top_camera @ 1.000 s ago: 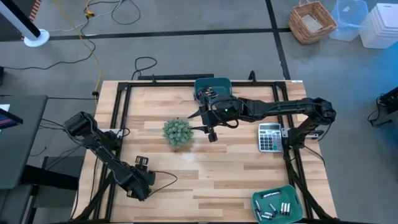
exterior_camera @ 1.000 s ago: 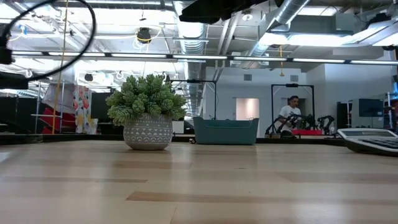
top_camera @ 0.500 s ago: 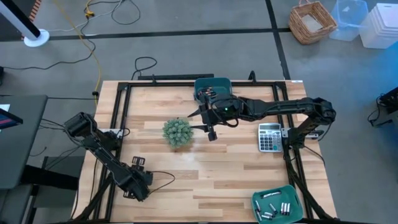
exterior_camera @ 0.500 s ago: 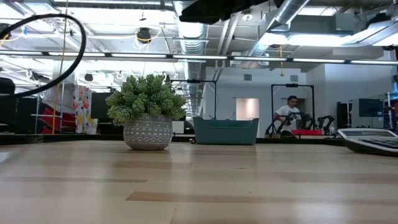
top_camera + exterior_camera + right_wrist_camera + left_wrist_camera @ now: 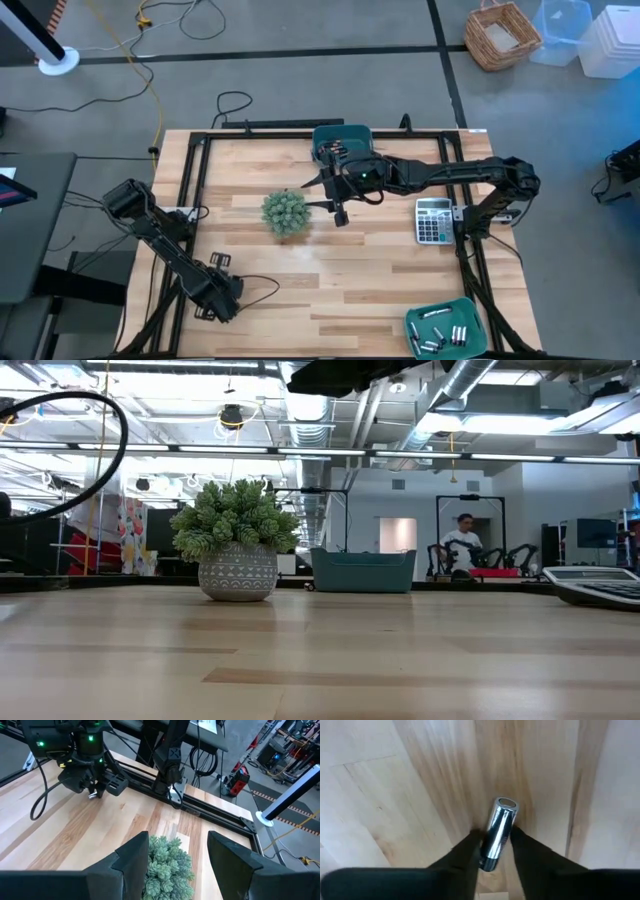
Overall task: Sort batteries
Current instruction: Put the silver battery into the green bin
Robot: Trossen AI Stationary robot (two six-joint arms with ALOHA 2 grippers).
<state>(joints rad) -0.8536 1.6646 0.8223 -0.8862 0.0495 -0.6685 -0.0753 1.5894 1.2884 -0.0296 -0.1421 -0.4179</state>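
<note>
- Left gripper (image 5: 495,851) at table's 8 o'clock: fingers pinched against a silvery battery (image 5: 498,831), so it can be lifted clear of the wood.
- Right gripper (image 5: 177,851) hovers by the potted plant (image 5: 286,212), 12 o'clock, jaws apart, empty, waiting.
- Sorted batteries (image 5: 446,337) lie in the teal bin (image 5: 415,320), 5 o'clock; a second bin (image 5: 340,134) at 12.

Robotics lab; exposed ceiling ducts (image 5: 330,405); other rigs (image 5: 470,525) behind.

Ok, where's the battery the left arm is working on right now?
In the left wrist view the silver battery sits between the left end effector's fingers, over bare wood near the table's front-left corner, far from the plant.
</note>
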